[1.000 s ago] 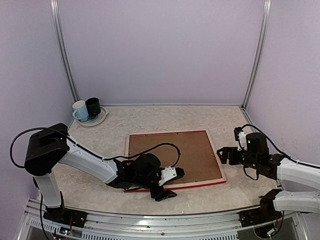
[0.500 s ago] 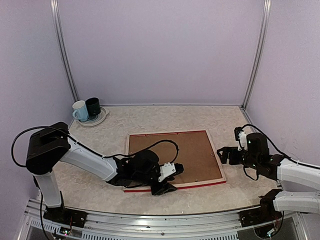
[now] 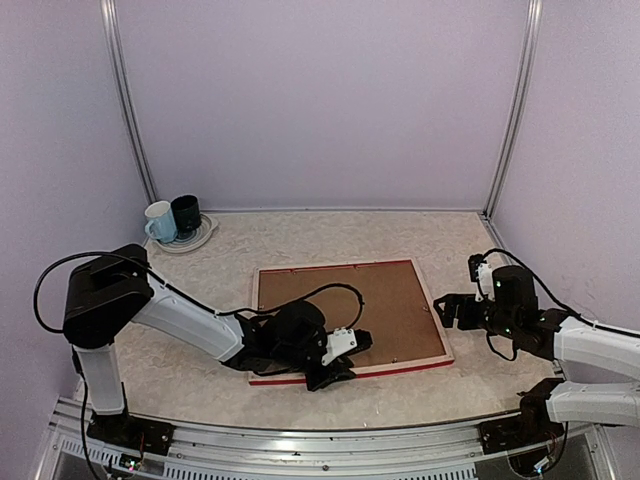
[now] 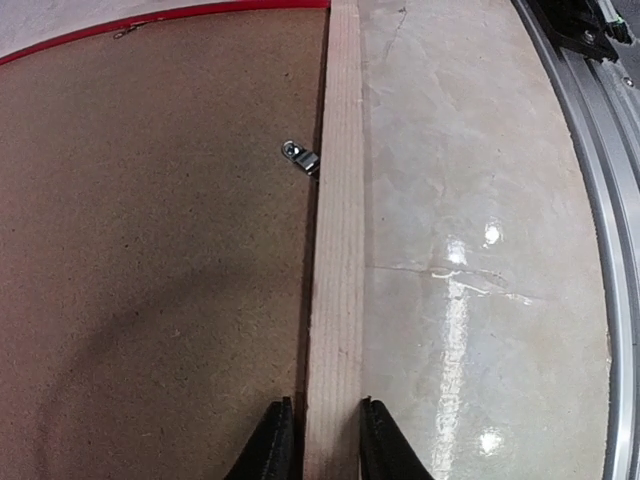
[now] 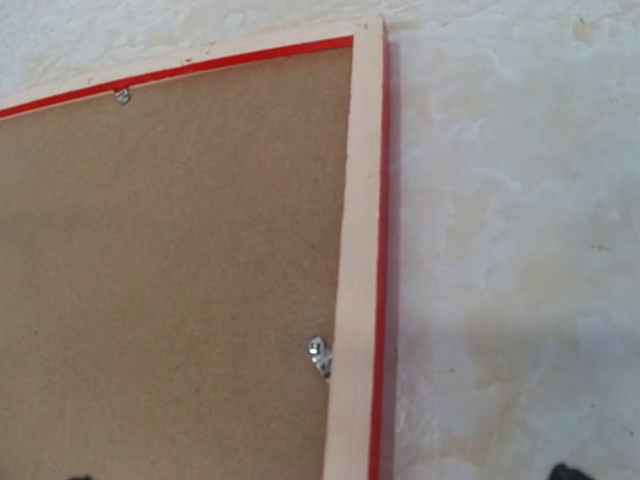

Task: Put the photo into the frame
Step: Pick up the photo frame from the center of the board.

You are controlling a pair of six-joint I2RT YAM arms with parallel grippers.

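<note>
Over the last second the left hand (image 3: pixel 335 362) has shifted only slightly at the near side of the frame (image 3: pixel 432 310), and it has narrowed from wide open to a slim gap. The frame itself has not moved, and the right arm has not moved either.

In the left wrist view, the two dark fingers (image 4: pixel 275 445) straddle the frame's pale wooden rail, one on the inner side and one on the outer side. Both sit right against the wood. The hand looks closed on that rail, though the pictures cannot show how firm the pinch is. This suggests the left arm is taking hold of the frame in order to lift, tip or steady it.

The frame lies flat and face down in the middle of the counter, closer to the near edge. Its red front shows only as a thin line around the border. A brown backing board (image 3: pixel 350 315) fills the opening, and a small metal clip (image 4: pixel 300 156) sits against the inside of the rail ahead of the left hand.

The photo is not visible in any view, so it cannot be told whether it is under the board or somewhere else.

The right hand (image 3: pixel 447 308) hovers just beside the frame's right side, toward the counter's right edge. It is spread wide and holds nothing.
</note>
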